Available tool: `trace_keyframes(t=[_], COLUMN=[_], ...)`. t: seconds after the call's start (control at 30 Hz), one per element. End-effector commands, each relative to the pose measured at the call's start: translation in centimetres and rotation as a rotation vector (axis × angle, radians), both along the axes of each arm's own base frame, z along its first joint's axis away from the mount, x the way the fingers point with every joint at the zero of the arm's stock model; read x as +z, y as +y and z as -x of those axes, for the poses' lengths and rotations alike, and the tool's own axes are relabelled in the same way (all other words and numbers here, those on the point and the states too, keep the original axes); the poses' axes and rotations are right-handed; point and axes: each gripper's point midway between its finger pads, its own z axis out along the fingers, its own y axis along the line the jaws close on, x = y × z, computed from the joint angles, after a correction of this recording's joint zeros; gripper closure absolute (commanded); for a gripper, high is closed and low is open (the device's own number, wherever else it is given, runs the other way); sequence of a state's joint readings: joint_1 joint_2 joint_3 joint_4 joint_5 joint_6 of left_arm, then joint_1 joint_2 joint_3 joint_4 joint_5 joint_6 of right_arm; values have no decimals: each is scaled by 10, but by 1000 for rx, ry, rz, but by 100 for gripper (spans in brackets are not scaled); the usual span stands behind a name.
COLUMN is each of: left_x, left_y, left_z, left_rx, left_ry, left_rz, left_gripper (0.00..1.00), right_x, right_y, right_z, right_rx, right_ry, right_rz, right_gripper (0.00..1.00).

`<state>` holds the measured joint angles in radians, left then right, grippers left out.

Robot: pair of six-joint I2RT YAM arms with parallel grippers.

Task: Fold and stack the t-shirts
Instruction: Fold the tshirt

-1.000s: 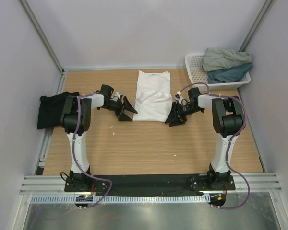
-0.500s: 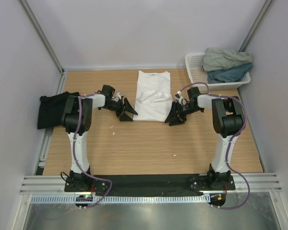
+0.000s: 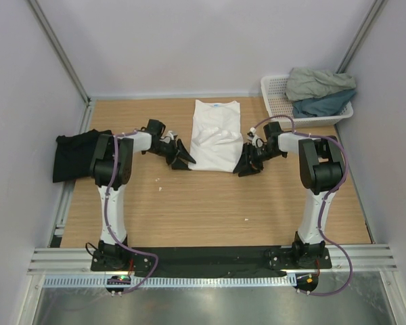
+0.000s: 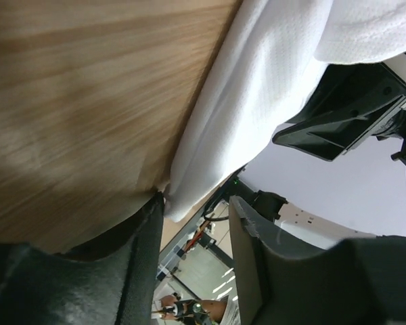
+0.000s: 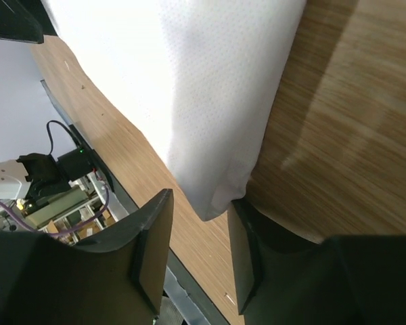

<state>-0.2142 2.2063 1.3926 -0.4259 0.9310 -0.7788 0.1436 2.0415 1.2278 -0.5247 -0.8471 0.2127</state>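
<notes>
White t-shirt (image 3: 215, 135), blue neck label (image 3: 220, 104), unreadable

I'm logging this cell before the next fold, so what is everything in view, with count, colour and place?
white t-shirt: one, white, lying at the middle of the table
black t-shirt: one, black, at the table's left edge
grey-green t-shirt: one, grey-green, heaped on top in the basket
teal t-shirt: one, teal, in the basket under the grey-green one
basket: one, white lattice, far right corner
table: one, light wood
left gripper: one, black, open at the white t-shirt's near left corner
right gripper: one, black, open at its near right corner
</notes>
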Motion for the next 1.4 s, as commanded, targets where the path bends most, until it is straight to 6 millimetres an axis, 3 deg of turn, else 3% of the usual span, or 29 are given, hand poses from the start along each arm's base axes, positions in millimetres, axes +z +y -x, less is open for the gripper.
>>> trace_keyframes(t=[0.0, 0.13, 0.17, 0.3, 0.43, 0.5, 0.7, 0.87, 1.13, 1.37], left_x=[-45, -43, -43, -38, -24, -9, 26, 46, 87, 124], left_y=[2, 1, 2, 2, 3, 3, 9, 10, -2, -3], left_z=[25, 28, 31, 33, 32, 32, 37, 45, 56, 76], left_rx=[5, 0, 0, -2, -22, -37, -84, -100, -165, -214], left_ry=[164, 166, 171, 160, 113, 78, -28, -87, -244, -377], left_rz=[-89, -84, -82, -80, -70, -66, -79, -84, -75, -82], left_gripper=[57, 81, 89, 99, 100, 100, 100, 100, 100, 100], right_x=[-34, -32, -32, -28, -16, 0, 36, 53, 84, 138], right_y=[-20, -20, -20, -19, -19, -19, -21, -22, -19, -17], right_z=[-17, -22, -22, -23, -25, -24, -8, 6, 27, 27], right_rx=[-10, -14, -13, -17, -9, 0, 16, 17, 20, 23], right_ry=[-87, -105, -106, -119, -146, -177, -215, -237, -288, -408], right_rz=[165, 163, 162, 151, 149, 143, 109, 84, 36, -3], right_gripper=[57, 67, 74, 86, 95, 99, 99, 99, 99, 99])
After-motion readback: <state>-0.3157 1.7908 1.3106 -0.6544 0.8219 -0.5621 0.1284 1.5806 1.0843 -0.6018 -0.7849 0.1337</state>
